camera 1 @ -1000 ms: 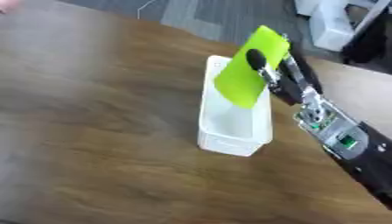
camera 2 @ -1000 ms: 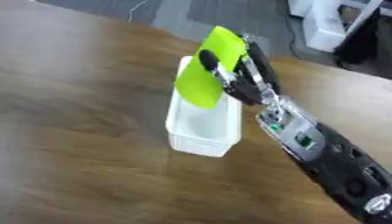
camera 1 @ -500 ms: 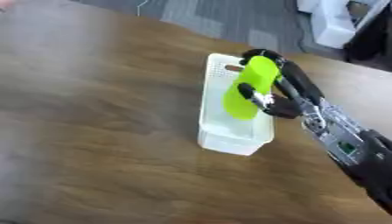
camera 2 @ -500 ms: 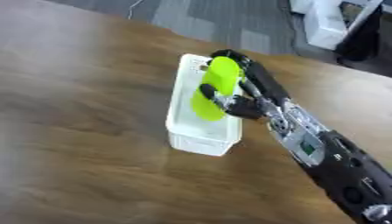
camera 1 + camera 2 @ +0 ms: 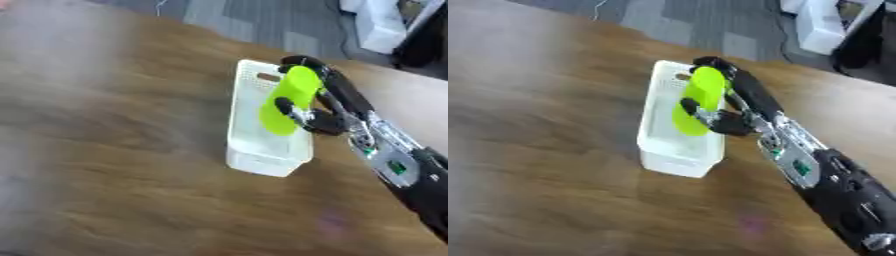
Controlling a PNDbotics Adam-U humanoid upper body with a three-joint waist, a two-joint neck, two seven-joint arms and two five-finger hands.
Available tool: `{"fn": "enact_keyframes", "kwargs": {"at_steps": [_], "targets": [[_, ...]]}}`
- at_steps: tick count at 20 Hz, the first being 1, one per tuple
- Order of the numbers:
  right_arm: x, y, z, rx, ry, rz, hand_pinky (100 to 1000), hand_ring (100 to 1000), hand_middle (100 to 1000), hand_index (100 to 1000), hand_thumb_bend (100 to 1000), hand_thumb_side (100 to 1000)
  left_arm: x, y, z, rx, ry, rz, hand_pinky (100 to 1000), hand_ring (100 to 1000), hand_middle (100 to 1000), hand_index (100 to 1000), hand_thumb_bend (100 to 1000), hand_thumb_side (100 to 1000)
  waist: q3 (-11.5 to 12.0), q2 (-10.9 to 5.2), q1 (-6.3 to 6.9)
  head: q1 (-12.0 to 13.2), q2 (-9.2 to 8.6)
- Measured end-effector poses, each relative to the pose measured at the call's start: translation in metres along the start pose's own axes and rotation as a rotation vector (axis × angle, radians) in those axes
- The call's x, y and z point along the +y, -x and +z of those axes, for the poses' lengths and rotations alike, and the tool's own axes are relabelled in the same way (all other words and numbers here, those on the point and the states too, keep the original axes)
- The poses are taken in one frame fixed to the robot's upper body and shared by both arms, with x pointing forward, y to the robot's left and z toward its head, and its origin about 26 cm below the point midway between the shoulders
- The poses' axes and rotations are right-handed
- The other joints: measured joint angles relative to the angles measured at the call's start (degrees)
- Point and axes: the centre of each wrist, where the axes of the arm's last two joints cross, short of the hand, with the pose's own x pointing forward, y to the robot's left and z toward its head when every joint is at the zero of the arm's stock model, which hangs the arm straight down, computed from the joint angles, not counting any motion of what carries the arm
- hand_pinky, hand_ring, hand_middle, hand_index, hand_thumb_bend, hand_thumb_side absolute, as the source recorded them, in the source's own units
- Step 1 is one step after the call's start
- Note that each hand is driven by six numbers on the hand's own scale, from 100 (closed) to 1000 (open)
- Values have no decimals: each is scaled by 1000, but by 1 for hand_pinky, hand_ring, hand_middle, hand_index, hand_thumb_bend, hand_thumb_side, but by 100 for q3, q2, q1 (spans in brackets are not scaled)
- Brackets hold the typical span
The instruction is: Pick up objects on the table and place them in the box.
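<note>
A brown wooden table (image 5: 114, 150) fills most of the view, lying askew. A white plastic box (image 5: 267, 122), long and narrow with slotted handles at its short ends, stands near the middle of the table, its long axis running roughly from 12 o'clock to 6 o'clock. The robot's right arm (image 5: 833, 185) enters from the lower right corner, at about 4 o'clock, and stretches up and leftward toward the box, black casing with silver joints and a small green patch showing along the forearm. The right hand (image 5: 325, 107) is over the right-hand rim of the box. Its fingers (image 5: 308, 67) curl over the top of a flat lime-green object (image 5: 287, 100), and the thumb (image 5: 290, 109) presses against its lower face, so the hand is closed around the piece in a pinch. The green object is an elongated rounded shape, standing nearly on edge and tilted, its lower end dipping inside the box and its upper end rising above the rim at the far end. Whether its lower tip touches the box floor cannot be told. Beyond the table at 12 o'clock is grey flooring. The left hand does not show in either view.
</note>
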Motion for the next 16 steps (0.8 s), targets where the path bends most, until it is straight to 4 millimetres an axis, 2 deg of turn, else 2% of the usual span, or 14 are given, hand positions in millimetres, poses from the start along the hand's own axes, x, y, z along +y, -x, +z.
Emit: {"fn": "enact_keyframes", "kwargs": {"at_steps": [1,2,5,9,11,14,16], "targets": [[-2,0,-1,-8,4,9,704,784,861,859,451,1000,0,0,0,0,0,0,482,523,698,707,609,1000,0,4,0,1,0],[-5,0,-2,-18,12,16,716,776,857,861,321,1000,0,0,0,0,0,0,482,523,698,707,609,1000,2,9,0,1,0],[-16,0,-6,-39,44,32,724,775,851,860,181,1000,-1,0,0,1,-2,3,482,523,698,707,609,1000,6,14,0,4,0],[-27,-1,-8,-45,67,22,737,778,852,865,127,1000,-1,-1,-2,-3,-7,6,483,523,698,707,611,1000,41,23,0,7,0],[-31,-2,-10,-43,75,16,751,782,856,879,157,1000,-1,-1,-3,-4,-7,6,483,523,698,707,611,1000,45,25,-2,8,0],[-34,-3,-11,-44,66,20,778,799,864,886,318,1000,-2,-1,-5,-8,-8,8,483,523,698,707,612,1000,65,26,-7,11,0],[-37,-6,-12,-58,58,42,802,816,879,900,457,1000,-2,-1,-5,-8,-9,9,483,523,699,707,612,1000,73,26,-13,32,0]]}}
